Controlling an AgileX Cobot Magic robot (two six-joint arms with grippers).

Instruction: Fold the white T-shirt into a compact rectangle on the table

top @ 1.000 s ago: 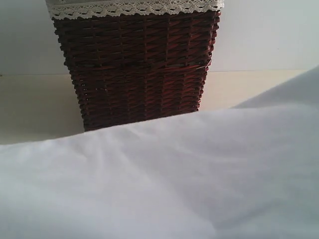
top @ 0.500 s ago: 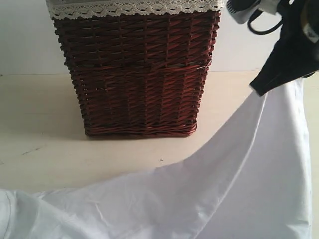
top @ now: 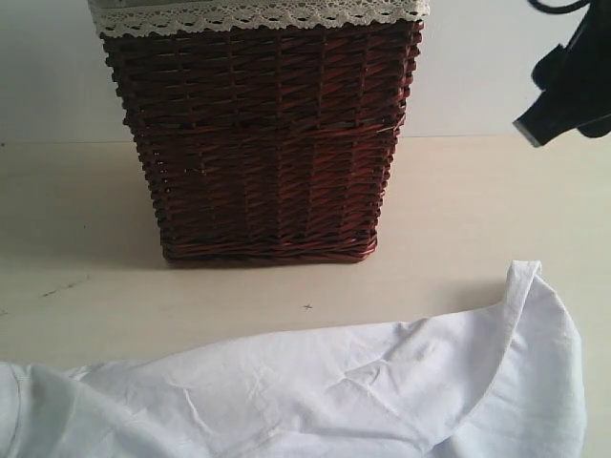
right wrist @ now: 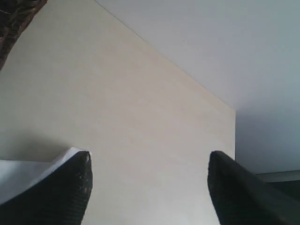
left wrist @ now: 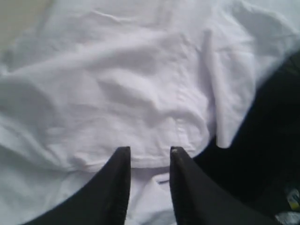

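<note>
The white T-shirt [top: 315, 391] lies crumpled on the table [top: 458, 219] along the near edge of the exterior view, one hem corner curling up at the right. My right gripper [top: 558, 105] hangs high at the upper right, clear of the cloth. In the right wrist view it [right wrist: 149, 161] is wide open over bare table [right wrist: 117, 93], with a corner of the shirt [right wrist: 28, 171] beside one finger. My left gripper [left wrist: 150, 151] is open well above wrinkled shirt fabric [left wrist: 117, 84], cloth showing through the narrow gap. The red band and lettering are hidden.
A dark wicker basket [top: 263, 134] with white lace trim [top: 258, 14] stands at the back centre, its corner [right wrist: 14, 14] showing in the right wrist view. A pale wall [top: 496, 67] rises behind the table. A dark area [left wrist: 262, 154] lies beside the shirt.
The right gripper, which held the shirt's edge up at the right, has let go and lifted away. The cloth has dropped flat onto the table.
</note>
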